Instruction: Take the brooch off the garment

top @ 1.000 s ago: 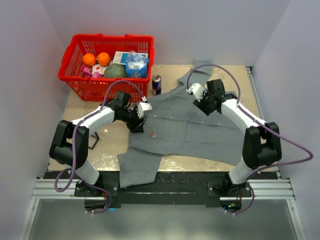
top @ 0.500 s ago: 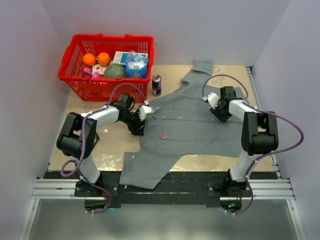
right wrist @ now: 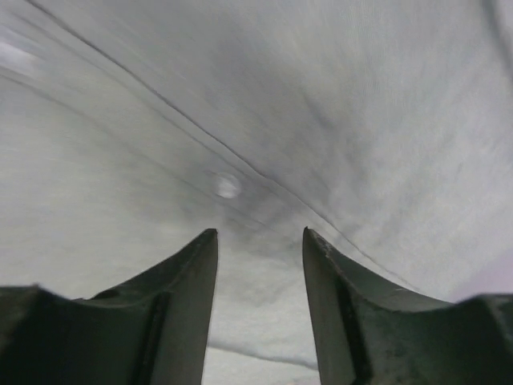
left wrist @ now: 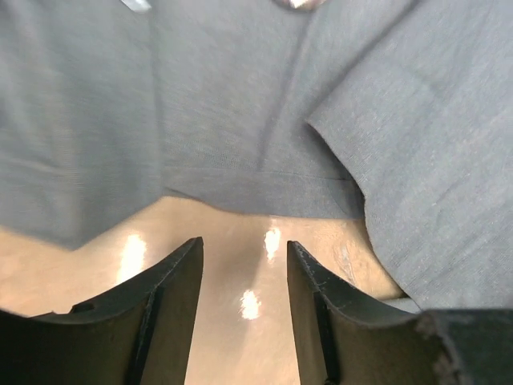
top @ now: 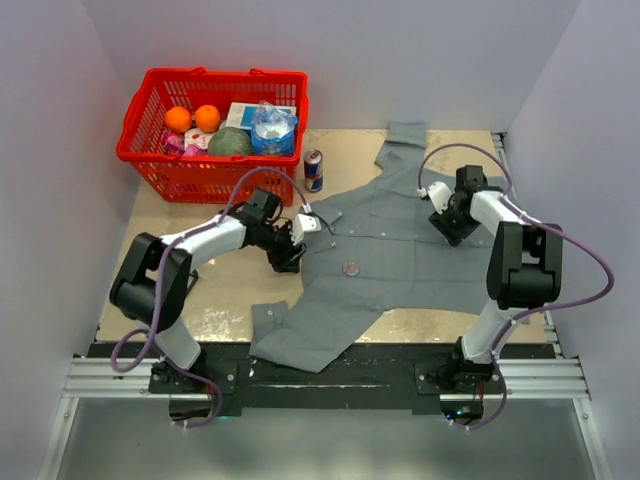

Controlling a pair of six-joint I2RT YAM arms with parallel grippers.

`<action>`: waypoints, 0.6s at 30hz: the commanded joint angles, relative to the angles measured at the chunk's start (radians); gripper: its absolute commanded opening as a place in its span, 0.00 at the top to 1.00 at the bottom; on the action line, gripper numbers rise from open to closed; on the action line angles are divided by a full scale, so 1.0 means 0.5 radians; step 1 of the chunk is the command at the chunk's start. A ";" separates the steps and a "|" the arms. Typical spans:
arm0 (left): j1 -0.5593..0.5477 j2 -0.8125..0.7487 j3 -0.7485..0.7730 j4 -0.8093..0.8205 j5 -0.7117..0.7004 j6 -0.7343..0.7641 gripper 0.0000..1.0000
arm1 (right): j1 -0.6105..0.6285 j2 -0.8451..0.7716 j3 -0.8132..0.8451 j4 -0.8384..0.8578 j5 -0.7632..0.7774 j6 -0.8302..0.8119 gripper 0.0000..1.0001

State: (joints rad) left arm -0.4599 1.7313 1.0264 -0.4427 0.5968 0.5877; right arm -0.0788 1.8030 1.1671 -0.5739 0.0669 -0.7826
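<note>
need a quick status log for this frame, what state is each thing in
Grey long-sleeved button-up shirt: spread out on the table, slightly rumpled.
Small round reddish-pink brooch: on the shirt front, not yet removed.
Left gripper: open, at the shirt's edge over bare table.
Right gripper: open, above the cloth.
Red plastic basket: upright, loaded.
Metal drink can: upright beside the basket.

Bright and even from above in the top view, with soft shadows and glossy glare on the table (top: pixel 215 322) near its front edge. In the left wrist view, small white reflections by the dark left claw (left wrist: pixel 244 245), blur along the left side. Softest in the right wrist view: garment (right wrist: pixel 361 120) smeared upper left, dimly shadowed mid-frame.
</note>
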 commanded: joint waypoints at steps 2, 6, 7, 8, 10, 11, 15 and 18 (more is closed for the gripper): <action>0.039 -0.312 0.138 0.234 0.015 -0.086 0.48 | 0.243 -0.271 0.255 -0.224 -0.514 0.212 0.46; 0.033 -0.199 0.269 0.379 0.104 -0.245 0.48 | 0.403 -0.284 0.289 -0.159 -0.652 0.310 0.44; 0.030 -0.107 0.358 0.370 0.147 -0.261 0.48 | 0.446 -0.283 0.292 -0.141 -0.686 0.332 0.44; 0.027 -0.058 0.401 0.349 0.256 -0.264 0.47 | 0.458 -0.283 0.283 -0.107 -0.726 0.362 0.40; 0.003 0.031 0.457 0.373 0.364 -0.258 0.46 | 0.498 -0.314 0.240 0.024 -0.689 0.503 0.26; -0.016 0.086 0.442 0.507 0.395 -0.279 0.45 | 0.489 -0.363 0.179 0.177 -0.713 0.698 0.23; -0.181 0.124 0.337 0.858 0.359 -0.491 0.37 | 0.431 -0.330 0.169 0.228 -0.934 1.043 0.24; -0.307 0.087 0.258 1.038 0.196 -0.501 0.31 | 0.428 -0.253 0.224 0.102 -1.017 1.077 0.26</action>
State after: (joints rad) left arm -0.5293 1.8030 1.1893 -0.1215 0.7181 0.3935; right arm 0.1474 1.6623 1.2510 -0.5285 -0.3298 -0.3866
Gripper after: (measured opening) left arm 0.683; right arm 0.753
